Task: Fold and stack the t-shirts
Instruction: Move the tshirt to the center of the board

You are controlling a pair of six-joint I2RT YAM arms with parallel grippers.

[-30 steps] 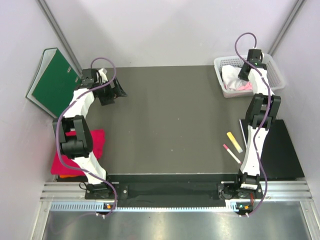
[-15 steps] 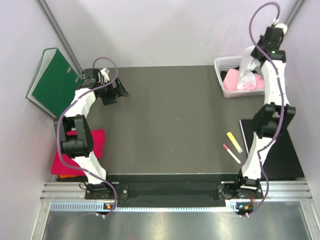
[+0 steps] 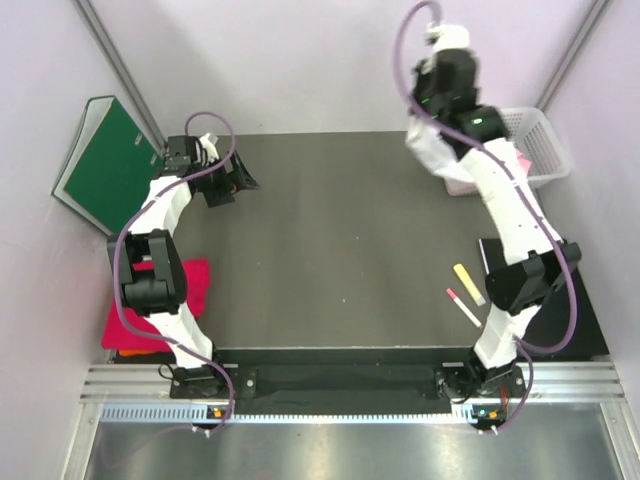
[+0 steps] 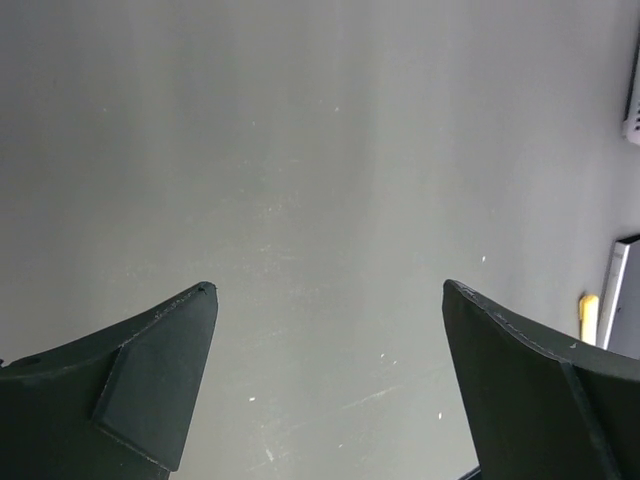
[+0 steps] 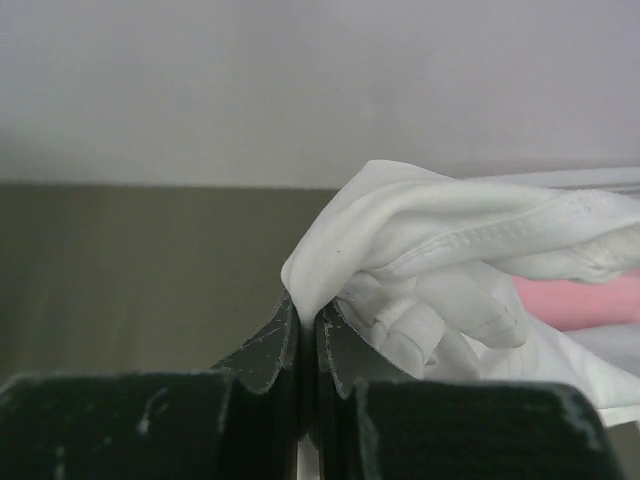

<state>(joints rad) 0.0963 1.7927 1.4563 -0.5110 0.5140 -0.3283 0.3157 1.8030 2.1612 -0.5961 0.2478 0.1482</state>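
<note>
- Crimson t-shirt (image 3: 198, 285): lies on the tabletop, at its near left corner.
- Left gripper (image 4: 330, 290): gapes wide, grips nothing, over the far left corner.
- Right gripper (image 5: 308, 310): pinches white t-shirt (image 5: 450, 230), high above the far right corner.
- Pink t-shirt (image 5: 580, 300): sits in the basket (image 3: 548, 150).

Dark counter (image 3: 340, 230): yellow marker (image 3: 469, 284) and pink pen (image 3: 463, 307) near right; white basket (image 3: 548, 140) far right.
</note>
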